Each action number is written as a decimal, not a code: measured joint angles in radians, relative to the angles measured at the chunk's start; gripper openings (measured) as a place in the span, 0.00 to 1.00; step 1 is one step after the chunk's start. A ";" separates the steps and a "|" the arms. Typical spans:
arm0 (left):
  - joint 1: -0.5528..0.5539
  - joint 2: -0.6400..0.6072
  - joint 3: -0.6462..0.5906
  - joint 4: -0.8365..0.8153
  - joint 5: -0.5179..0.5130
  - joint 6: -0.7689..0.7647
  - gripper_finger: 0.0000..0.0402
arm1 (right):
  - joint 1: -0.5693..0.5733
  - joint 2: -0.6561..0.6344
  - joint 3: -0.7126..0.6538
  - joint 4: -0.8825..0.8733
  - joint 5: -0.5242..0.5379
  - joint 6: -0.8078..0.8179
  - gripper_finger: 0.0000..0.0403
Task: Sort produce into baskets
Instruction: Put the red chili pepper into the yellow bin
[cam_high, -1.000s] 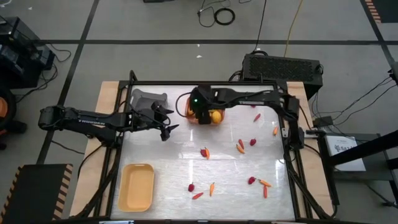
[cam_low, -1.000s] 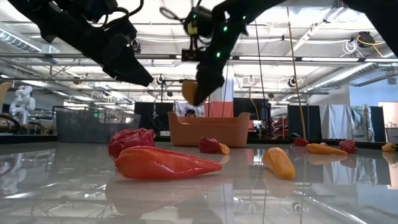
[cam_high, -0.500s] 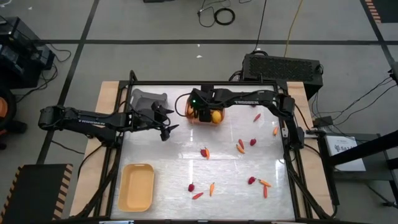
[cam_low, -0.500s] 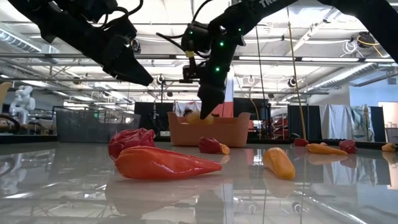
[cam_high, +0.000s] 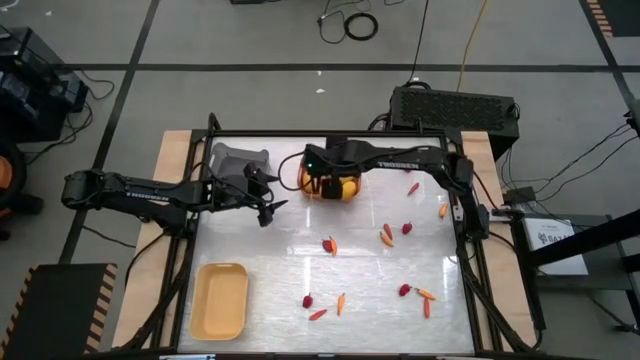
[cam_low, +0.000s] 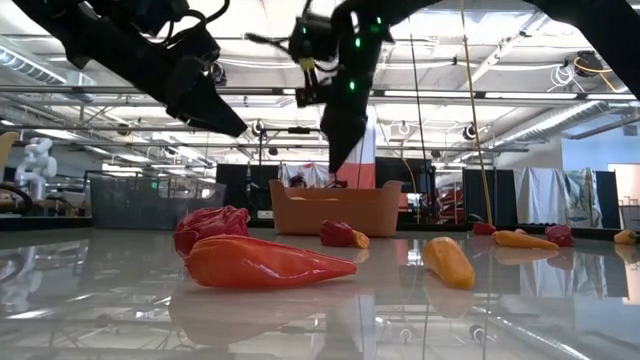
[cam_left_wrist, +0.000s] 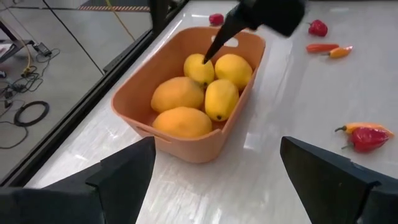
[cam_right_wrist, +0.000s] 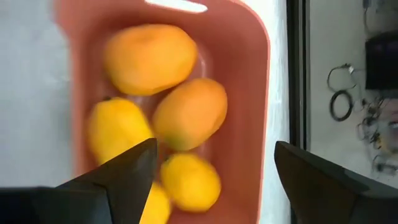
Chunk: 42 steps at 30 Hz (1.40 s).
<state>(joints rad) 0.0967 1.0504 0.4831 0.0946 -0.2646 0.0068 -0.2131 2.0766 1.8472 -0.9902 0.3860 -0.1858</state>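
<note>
Right wrist view alone shows five yellow-orange fruits in the orange basket directly below the right gripper, fingers spread, empty; left gripper spread beside the grey basket

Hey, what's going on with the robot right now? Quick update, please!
Right gripper open, empty, above orange basket. Five yellow fruits inside. Left gripper open, waiting nearby. Small red and orange peppers on table, nothing blocking.

Dark arm's fingers above the orange basket; red-orange pepper and dark red pepper up front
</note>
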 joint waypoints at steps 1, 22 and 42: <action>0.000 0.000 0.000 0.006 0.000 0.000 0.88 | 0.011 0.000 0.029 -0.043 -0.001 0.030 0.78; -0.053 0.000 0.000 0.000 0.088 -0.229 0.88 | 0.407 -0.080 -0.013 -0.528 0.039 0.668 0.78; -0.426 0.029 0.000 0.417 0.167 -0.105 0.88 | 0.866 -0.219 -0.452 0.146 0.329 1.082 0.78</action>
<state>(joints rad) -0.3296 1.0791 0.4834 0.5115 -0.0971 -0.0979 0.6534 1.8573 1.3956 -0.8444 0.7149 0.8957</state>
